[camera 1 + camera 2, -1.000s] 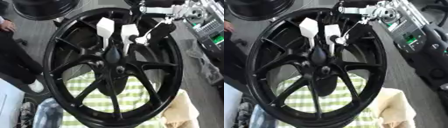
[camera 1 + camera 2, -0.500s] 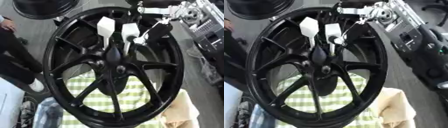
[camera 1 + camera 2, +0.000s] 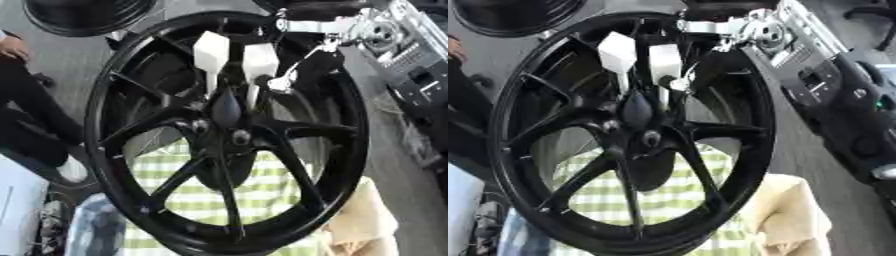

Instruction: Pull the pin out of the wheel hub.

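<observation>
A large black spoked wheel (image 3: 114, 150) fills both views, its hub (image 3: 236, 136) near the middle. My right hand (image 3: 260, 62) reaches down from the top right on a silver and black arm (image 3: 328, 20). Two white blocks on stems stand beside a dark, pointed pin (image 3: 226, 107) that stands out of the hub. The thin fingertips sit at the right white block. The left hand shows in neither view.
A second black wheel (image 3: 87, 15) lies at the top left. A person's dark legs and white shoe (image 3: 72, 170) are at the left edge. Green checked cloth (image 3: 262, 192) shows under the spokes, beige cloth (image 3: 367, 227) at lower right, my black and silver arm (image 3: 842, 100) at right.
The right hand stays at the hub with its fingers at the right white block. My right arm has moved a little.
</observation>
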